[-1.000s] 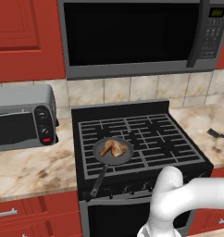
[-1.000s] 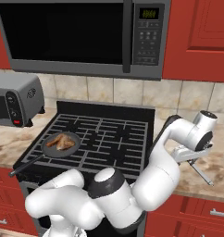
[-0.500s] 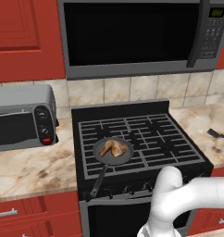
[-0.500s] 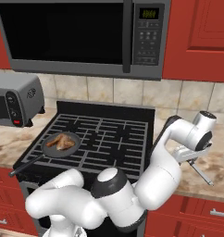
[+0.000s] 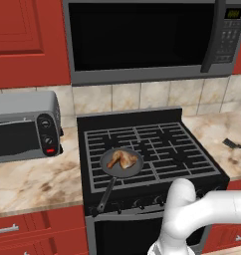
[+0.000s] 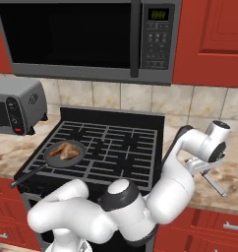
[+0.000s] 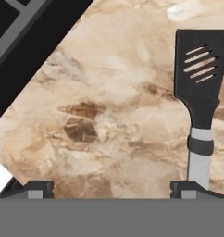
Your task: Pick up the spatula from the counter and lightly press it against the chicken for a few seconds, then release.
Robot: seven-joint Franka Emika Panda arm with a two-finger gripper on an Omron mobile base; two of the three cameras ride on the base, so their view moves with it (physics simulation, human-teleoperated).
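The spatula lies flat on the marble counter. In the hand view its long axis runs almost straight away from the fingers. The black slotted blade is at the far end. The grey handle, with a dark collar, comes back toward the right fingertip and meets it at its outer side. The gripper has its fingers spread wide apart with nothing between them. The spatula sits off to the right-finger side, not centred in the gap.

Bare counter fills the space between the fingertips and everything left of the handle out to the left fingertip. Beyond that finger the black edge of the stove cuts diagonally across the far corner, well apart from the blade.

In the right base view the thin handle slants toward the counter's front edge, with a strip of stone left on its outer side. The chicken rests in a pan on the stove's front-left grate, well apart from the fingers, with the width of the cooktop between them.
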